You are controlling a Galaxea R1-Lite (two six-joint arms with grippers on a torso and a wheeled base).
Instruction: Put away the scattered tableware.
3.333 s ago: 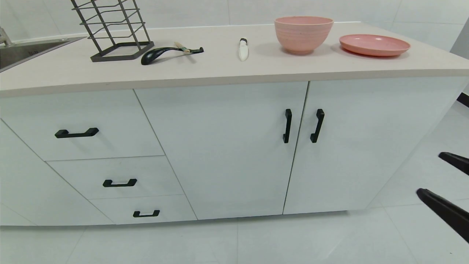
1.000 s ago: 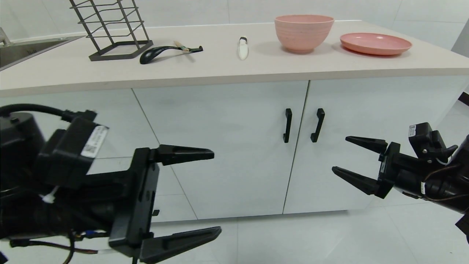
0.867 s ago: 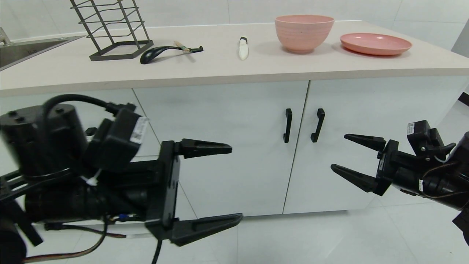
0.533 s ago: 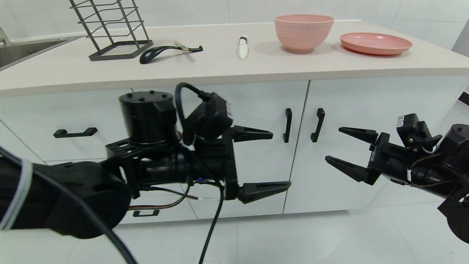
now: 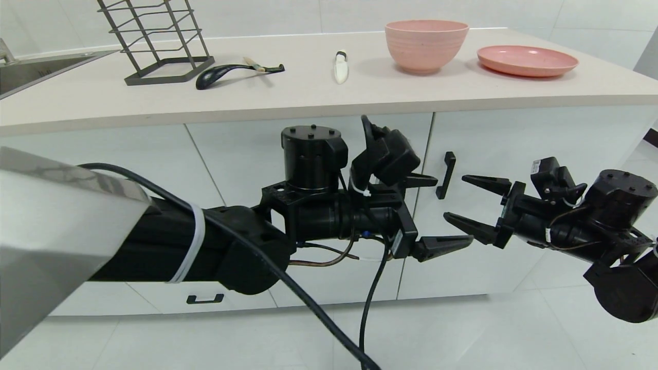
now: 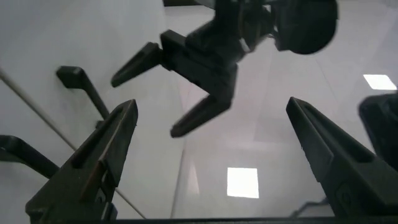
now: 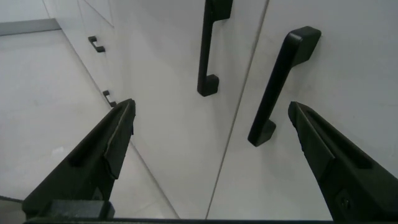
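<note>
On the countertop (image 5: 308, 97) lie a pink bowl (image 5: 425, 45), a pink plate (image 5: 527, 60), a small white utensil (image 5: 341, 68), a black spoon (image 5: 226, 73) and a thin wooden-handled stick (image 5: 254, 63). Below counter height, my left gripper (image 5: 454, 209) (image 6: 211, 106) hangs open and empty in front of the two cabinet doors, covering the left door's handle. My right gripper (image 5: 454, 197) (image 7: 211, 106) is open too, facing the left one and pointing at the door handles (image 7: 211, 46) (image 7: 283, 84). The right door's handle (image 5: 446, 174) shows between the grippers.
A black wire rack (image 5: 159, 41) stands at the counter's back left, beside a steel sink (image 5: 36, 72). Three drawers sit left of the doors; the lowest drawer handle (image 5: 204, 298) is visible. The white tiled floor (image 5: 462, 334) lies open before the cabinet.
My left arm has swung from the lower left up and rightward, across the cabinet front to the door handles. The right gripper crept left and down. Both stayed open.
</note>
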